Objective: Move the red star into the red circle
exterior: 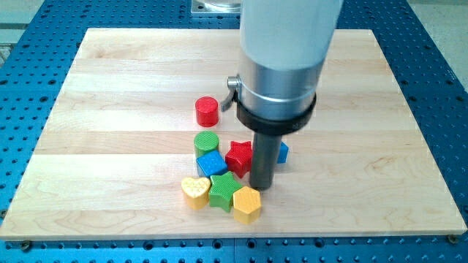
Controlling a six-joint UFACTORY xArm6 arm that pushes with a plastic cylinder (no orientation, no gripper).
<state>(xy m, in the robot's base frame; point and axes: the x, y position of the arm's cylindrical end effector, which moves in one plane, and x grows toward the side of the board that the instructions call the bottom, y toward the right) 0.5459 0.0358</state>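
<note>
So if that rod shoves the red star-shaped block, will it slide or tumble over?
The red star-shaped block looks squat and flat-bottomed, so it would probably slide on the smooth wooden board rather than tip. Its points may make it turn. With my tip at its right and the blue cube alongside, neighbours could get nudged.

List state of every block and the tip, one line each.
red star: flat on board, apart from red circle, tip at its right side
red circle: upright, alone
green circle: against blue cube
blue cube: between green circle and green star
green star: between yellow heart and yellow hexagon
yellow heart: flat
yellow hexagon: flat
blue block: mostly hidden behind rod
my tip: down on board
</note>
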